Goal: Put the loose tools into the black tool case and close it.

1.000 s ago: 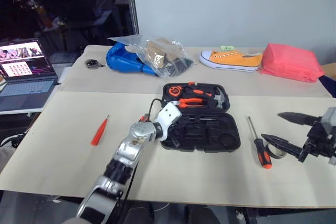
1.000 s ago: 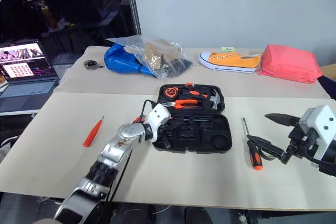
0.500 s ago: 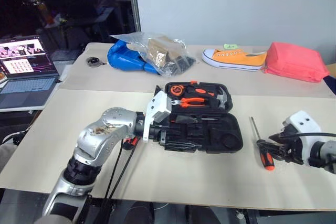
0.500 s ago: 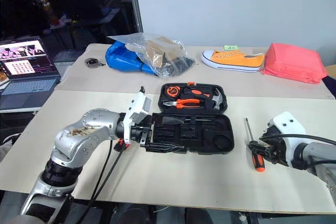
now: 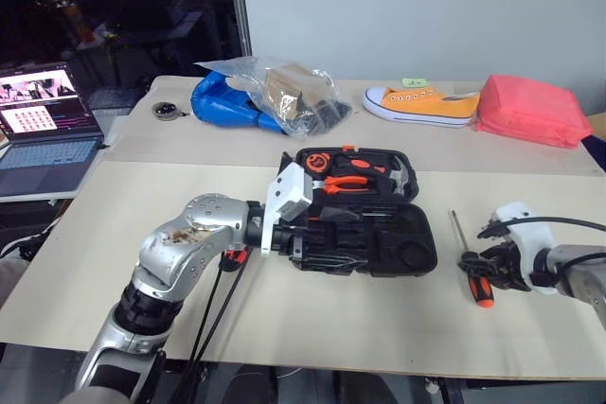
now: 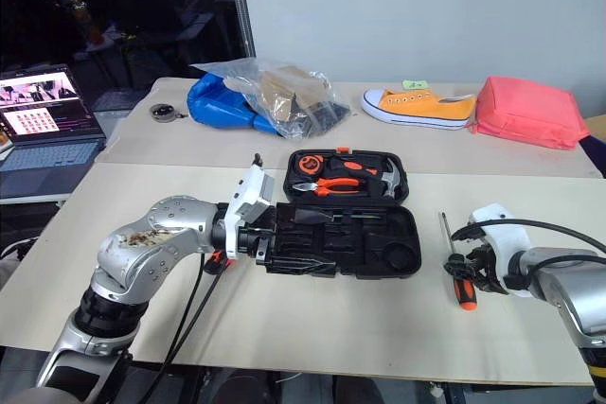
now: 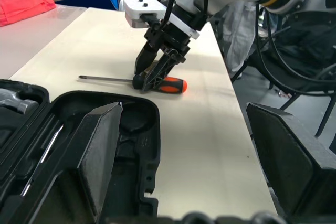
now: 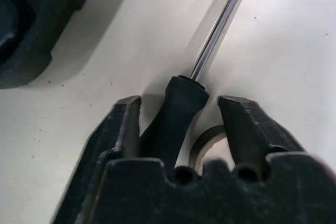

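Right claw [image 8: 178, 124] – has come down over the screwdriver [image 5: 476, 280] on the desk [image 5: 379, 319] right of the case [image 5: 365, 224], fingers now astride its handle, not yet pinching | left claw [image 7: 184, 145] – spread wide, empty, at the open case's left end | meaning: pickup is about to start, case still open.

Tape roll [image 8: 206, 145] mostly hidden behind right pincer [image 8: 181, 124]
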Motion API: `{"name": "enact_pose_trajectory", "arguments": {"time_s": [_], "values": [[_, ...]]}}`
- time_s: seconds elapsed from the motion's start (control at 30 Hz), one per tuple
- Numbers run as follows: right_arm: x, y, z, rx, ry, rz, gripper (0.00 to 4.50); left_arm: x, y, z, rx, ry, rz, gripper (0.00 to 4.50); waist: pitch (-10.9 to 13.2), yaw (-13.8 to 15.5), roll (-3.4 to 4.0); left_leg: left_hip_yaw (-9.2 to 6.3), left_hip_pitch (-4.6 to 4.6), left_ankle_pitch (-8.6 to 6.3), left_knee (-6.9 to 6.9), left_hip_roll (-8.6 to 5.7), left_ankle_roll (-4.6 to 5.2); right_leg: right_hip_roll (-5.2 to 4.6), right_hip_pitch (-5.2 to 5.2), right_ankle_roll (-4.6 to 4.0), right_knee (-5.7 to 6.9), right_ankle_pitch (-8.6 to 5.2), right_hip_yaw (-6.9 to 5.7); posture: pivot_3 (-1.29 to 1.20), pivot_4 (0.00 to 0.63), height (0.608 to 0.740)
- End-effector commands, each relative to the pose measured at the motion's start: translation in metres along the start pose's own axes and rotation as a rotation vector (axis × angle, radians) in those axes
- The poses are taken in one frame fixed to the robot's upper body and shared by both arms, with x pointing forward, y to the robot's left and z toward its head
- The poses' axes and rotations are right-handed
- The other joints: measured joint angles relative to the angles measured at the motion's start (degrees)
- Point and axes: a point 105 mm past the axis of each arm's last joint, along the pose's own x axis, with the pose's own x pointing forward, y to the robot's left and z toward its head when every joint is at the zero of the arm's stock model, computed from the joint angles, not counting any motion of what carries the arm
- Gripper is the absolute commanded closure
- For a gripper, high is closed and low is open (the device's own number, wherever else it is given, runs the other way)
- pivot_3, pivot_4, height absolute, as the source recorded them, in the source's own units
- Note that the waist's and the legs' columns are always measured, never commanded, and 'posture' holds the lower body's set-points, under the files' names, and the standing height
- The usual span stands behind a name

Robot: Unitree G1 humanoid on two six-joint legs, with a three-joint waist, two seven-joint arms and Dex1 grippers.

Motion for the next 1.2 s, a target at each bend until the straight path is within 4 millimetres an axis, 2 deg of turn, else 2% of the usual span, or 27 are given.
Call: {"name": "enact_pose_trajectory", "arguments": {"time_s": [0.03,0.07,0.1,0.23,0.3,0.4,0.47,0.53,0.7,0.83,0.93,1.2], "values": [[-0.012,-0.013,0.001,0.003,-0.004,-0.056,3.44,0.001,-0.006,0.011,0.078,-0.018,-0.021,0.44,-0.01,0.14,0.01,0.00,-0.01,0.00,0.00,-0.01,0.00,-0.01,0.00,0.00,-0.01,0.00,0.00,0.00,0.150,0.740],[-0.018,-0.016,0.005,0.005,-0.034,-0.070,3.74,0.001,-0.005,0.011,0.080,-0.020,-0.012,0.44,-0.01,0.17,0.01,0.00,-0.01,0.00,0.00,0.00,0.00,-0.02,0.00,0.00,-0.02,0.00,0.00,0.00,0.150,0.740],[-0.022,-0.017,0.009,0.005,-0.055,-0.078,3.84,0.000,-0.004,0.010,0.080,-0.022,-0.005,0.44,-0.02,0.22,0.03,0.00,-0.02,0.00,0.00,0.00,0.00,-0.02,0.00,0.00,-0.03,0.00,-0.01,0.00,0.150,0.740],[-0.055,-0.016,0.037,-0.007,-0.215,-0.068,3.84,-0.010,-0.001,0.009,0.102,-0.033,0.045,0.44,0.01,0.01,0.05,0.00,-0.08,-0.01,-0.01,0.00,0.02,-0.05,-0.05,0.00,-0.04,0.00,-0.01,0.00,0.150,0.740],[-0.068,-0.010,0.058,-0.067,-0.310,-0.047,3.84,-0.021,0.011,0.014,0.147,-0.064,0.168,0.44,0.02,-0.40,0.03,0.01,-0.06,-0.02,-0.04,0.02,0.03,0.00,-0.05,0.00,-0.02,0.00,0.03,0.00,0.150,0.740],[-0.073,0.015,0.093,-0.212,-0.419,0.050,3.84,-0.040,0.012,0.021,0.142,-0.123,0.205,0.44,0.08,-1.27,-0.03,-0.02,0.02,-0.02,-0.04,0.10,0.03,0.08,-0.05,-0.03,0.07,0.02,0.02,0.00,0.150,0.740],[-0.061,0.039,0.115,-0.369,-0.452,0.128,3.84,-0.060,0.005,0.018,0.091,-0.096,0.189,0.44,0.10,-2.01,-0.06,-0.01,0.12,-0.01,-0.04,0.15,0.03,0.13,-0.03,-0.08,0.10,0.05,0.02,0.00,0.150,0.740],[-0.044,0.058,0.128,-0.508,-0.449,0.189,3.84,-0.078,-0.001,0.016,0.042,-0.082,0.207,0.44,0.14,-2.95,-0.10,-0.01,0.29,-0.01,-0.14,0.16,0.03,0.19,0.00,-0.13,0.12,0.05,0.14,0.00,0.150,0.740],[0.005,0.082,0.142,-0.758,-0.375,0.289,3.84,-0.110,-0.021,0.007,-0.003,-0.030,0.279,0.44,0.31,-2.88,-0.37,0.09,0.35,0.04,-0.35,0.26,0.11,0.08,-0.10,-0.25,0.05,0.00,0.18,0.00,0.150,0.740],[0.019,0.097,0.149,-0.881,-0.331,0.388,3.84,-0.120,-0.035,-0.002,-0.031,0.001,0.349,0.44,0.33,-1.82,-0.34,0.09,-0.03,-0.06,-0.36,0.11,0.16,-0.24,-0.42,-0.54,0.03,0.16,0.07,0.00,0.150,0.740],[0.023,0.102,0.147,-0.991,-0.294,0.438,3.84,-0.123,-0.040,-0.004,-0.032,0.011,0.386,0.44,0.33,-0.97,-0.33,0.04,-0.18,-0.20,-0.37,0.10,0.13,-0.38,-0.50,-0.53,-0.03,0.14,-0.11,0.00,0.150,0.740],[0.033,0.088,0.134,-1.154,-0.213,0.482,3.84,-0.121,-0.045,-0.006,-0.034,0.000,0.416,0.44,0.34,-0.67,-0.32,0.13,0.23,-0.22,-0.35,0.04,0.11,-0.75,-0.11,-0.56,-0.03,0.13,-0.34,0.00,0.150,0.740]]}}
